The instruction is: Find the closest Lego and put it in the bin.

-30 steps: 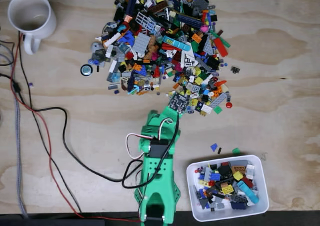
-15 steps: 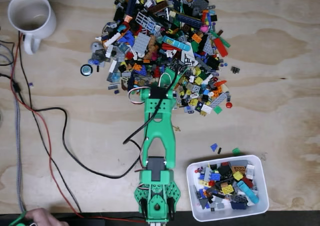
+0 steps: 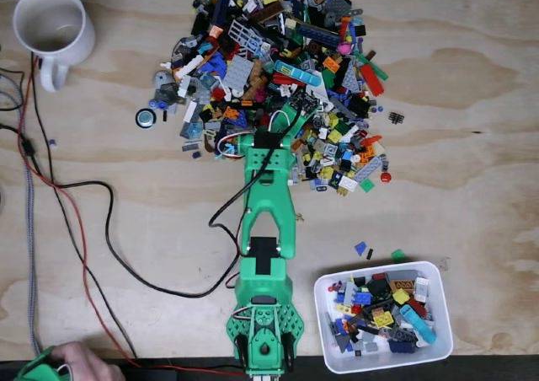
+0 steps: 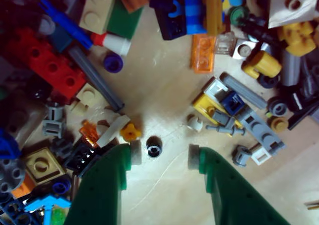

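In the fixed view my green arm reaches from the bottom edge up into the lower middle of a big heap of mixed Lego pieces (image 3: 278,52). My gripper (image 3: 301,110) is over the heap. In the wrist view the gripper (image 4: 164,155) is open, its green fingers (image 4: 107,185) pointing down at bare wood. A small black round stud (image 4: 154,148) lies between the pads, close to the left one. A yellow piece (image 4: 130,132) and an orange one (image 4: 88,132) lie just left of it. The white bin (image 3: 327,347) sits at the lower right, holding several pieces.
A white mug (image 3: 52,23) stands at the top left. Black and red cables (image 3: 80,229) run down the left side. A hand (image 3: 76,360) shows at the bottom left corner. A blue piece (image 3: 360,248) and a green one (image 3: 397,254) lie loose above the bin.
The arm has stretched from the heap's near edge up into the heap, then a little further. A hand has come further into view at the bottom left.
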You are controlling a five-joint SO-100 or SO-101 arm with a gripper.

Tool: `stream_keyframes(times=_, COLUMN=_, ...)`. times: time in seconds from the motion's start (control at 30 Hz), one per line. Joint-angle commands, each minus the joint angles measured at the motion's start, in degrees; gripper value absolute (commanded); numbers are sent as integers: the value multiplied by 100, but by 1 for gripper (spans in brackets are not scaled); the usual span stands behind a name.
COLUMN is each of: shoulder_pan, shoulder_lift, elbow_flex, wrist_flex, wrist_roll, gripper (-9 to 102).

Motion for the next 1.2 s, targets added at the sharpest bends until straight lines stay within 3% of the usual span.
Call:
stream_keyframes(times=0.0, shoulder_pan=0, shoulder_lift=123, elbow_flex=-431, wrist_flex=-105, wrist_roll=62, gripper=14)
stream_keyframes(times=1.17, shoulder_pan=-62, shoulder_lift=-158, elbow_flex=-202, wrist_flex=-352, wrist_roll=70, gripper=9)
